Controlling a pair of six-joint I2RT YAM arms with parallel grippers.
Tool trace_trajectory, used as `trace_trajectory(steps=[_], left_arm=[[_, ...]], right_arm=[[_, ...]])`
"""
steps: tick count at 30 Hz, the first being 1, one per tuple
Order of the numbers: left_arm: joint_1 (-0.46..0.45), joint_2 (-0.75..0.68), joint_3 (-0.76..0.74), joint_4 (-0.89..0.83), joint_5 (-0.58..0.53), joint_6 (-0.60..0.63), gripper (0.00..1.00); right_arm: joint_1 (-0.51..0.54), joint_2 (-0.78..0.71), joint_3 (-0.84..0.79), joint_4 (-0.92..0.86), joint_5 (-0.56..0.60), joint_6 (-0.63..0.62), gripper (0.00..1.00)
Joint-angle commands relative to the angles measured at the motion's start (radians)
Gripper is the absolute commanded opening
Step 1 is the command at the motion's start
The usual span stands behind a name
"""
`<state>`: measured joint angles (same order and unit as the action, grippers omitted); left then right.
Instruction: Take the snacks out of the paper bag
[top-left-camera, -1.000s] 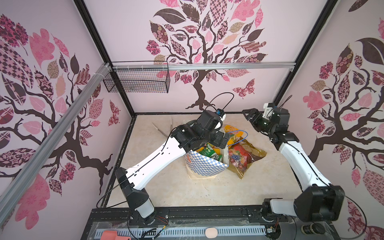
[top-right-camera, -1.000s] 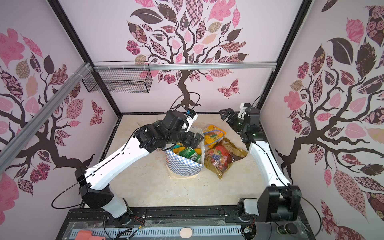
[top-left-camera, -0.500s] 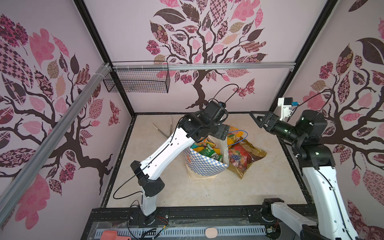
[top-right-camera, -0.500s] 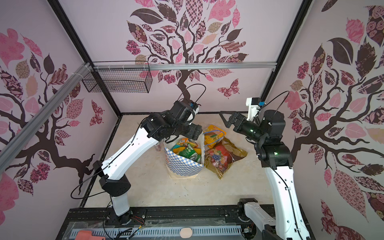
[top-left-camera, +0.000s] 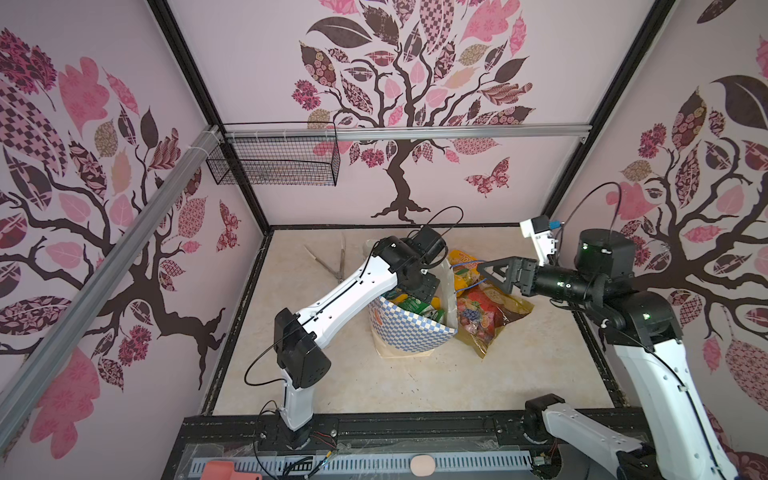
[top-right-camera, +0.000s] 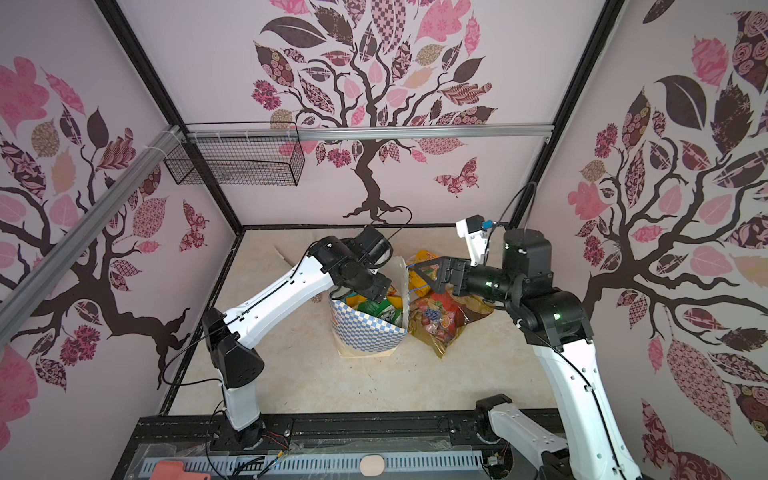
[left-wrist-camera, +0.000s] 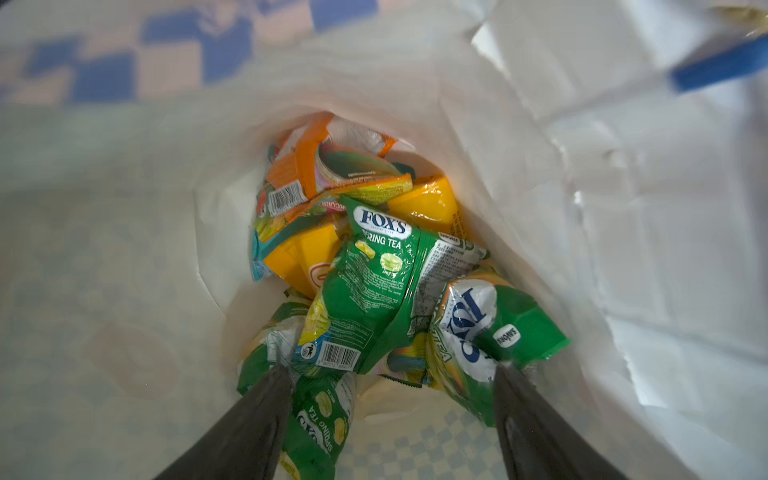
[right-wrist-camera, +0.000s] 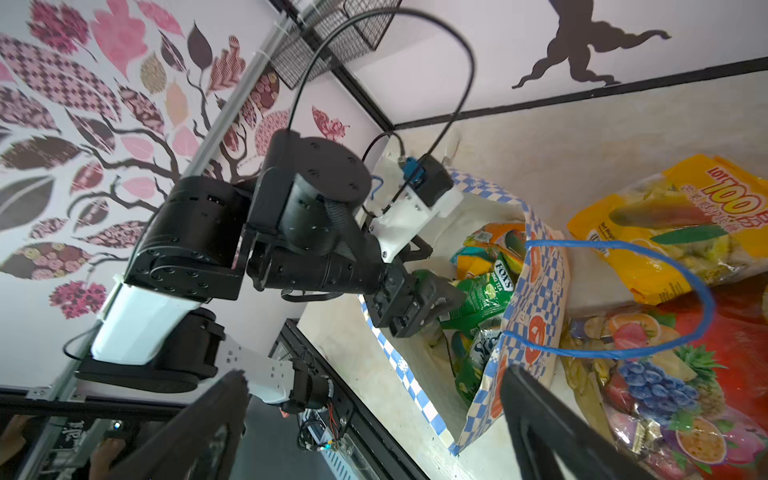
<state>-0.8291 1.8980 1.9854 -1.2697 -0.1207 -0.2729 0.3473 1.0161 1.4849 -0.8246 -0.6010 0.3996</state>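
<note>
Two snacks are out: yellow packet (top-left-camera: 464, 266) and fruit packet (top-left-camera: 490, 316) lie on the surface (top-left-camera: 374, 386), just beside the bag (top-left-camera: 409, 332). The rest are inside: green packets (left-wrist-camera: 374, 291), plus orange, teal and yellow ones. Left tool (left-wrist-camera: 392, 370) is at the bag's mouth, fingers wide above the green packets, nothing gripped. Right tool (right-wrist-camera: 374, 374) is wide open and empty, near the bag rim. Bag bottom is hidden under the pile; packet count unclear.

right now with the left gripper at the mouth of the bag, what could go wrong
The open left gripper is above overlapping green packets, so closing on them may pinch two, or only a slippery edge. Nothing holds the paper bag: the right gripper hangs open beside it, so a lift could drag or tip it. The blue cord handle loops near that gripper and might snag.
</note>
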Motion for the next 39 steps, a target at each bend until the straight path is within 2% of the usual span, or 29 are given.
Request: trace_trajectory(steps=[1,3,10,23,30,35,39], left_arm=[[0.008,-0.045,-0.082,0.056,0.025,-0.020,0.79],[0.015,-0.055,-0.131,0.080,0.034,-0.022,0.79],[0.047,-0.088,-0.280,0.168,0.080,-0.031,0.80],[0.073,0.016,-0.355,0.155,0.055,-0.016,0.83],[0.078,0.073,-0.391,0.166,0.087,-0.004,0.82],[0.088,0.089,-0.415,0.182,0.083,-0.009,0.71],[0.088,0.066,-0.423,0.197,0.084,-0.008,0.50]], right_arm=[[0.207,0.061,0.029,-0.033,0.264,-0.029,0.98],[0.284,0.104,0.044,-0.045,0.329,-0.027,0.99],[0.289,0.082,-0.006,0.041,0.307,0.013,0.99],[0.288,0.065,-0.019,0.033,0.316,0.021,0.99],[0.289,0.057,-0.036,0.052,0.323,0.034,0.99],[0.289,0.056,-0.041,0.061,0.320,0.038,0.99],[0.289,0.054,-0.045,0.063,0.333,0.039,1.00]])
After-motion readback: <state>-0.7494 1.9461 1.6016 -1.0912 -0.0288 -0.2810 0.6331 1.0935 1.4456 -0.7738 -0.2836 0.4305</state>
